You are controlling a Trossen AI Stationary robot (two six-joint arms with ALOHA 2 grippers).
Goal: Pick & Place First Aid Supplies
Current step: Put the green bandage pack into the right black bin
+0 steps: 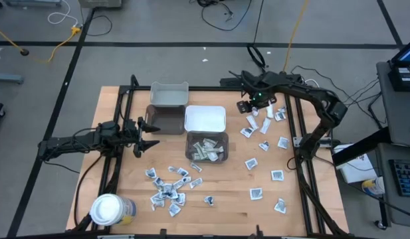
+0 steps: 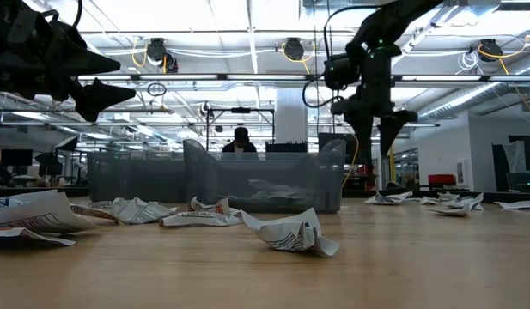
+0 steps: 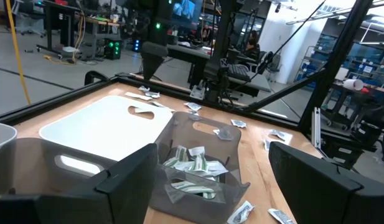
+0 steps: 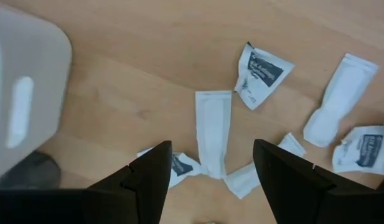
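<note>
Both tools are empty with fingers spread apart: the right tool (image 4: 207,180) hangs above the far right of the tabletop (image 1: 311,212), over a narrow white packet (image 4: 213,132) lying flat between its fingers; the left tool (image 1: 146,135) hovers left of the grey bin (image 1: 206,147). Print on the packets is only partly readable. More packets (image 1: 166,191) lie scattered near and right; some sit inside the bin.

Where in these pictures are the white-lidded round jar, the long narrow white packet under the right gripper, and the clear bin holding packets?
white-lidded round jar (image 1: 106,209): high view, lid centre.
long narrow white packet (image 4: 213,127): right wrist view, mid-length.
clear bin holding packets (image 1: 224,147): high view, right rim.
</note>
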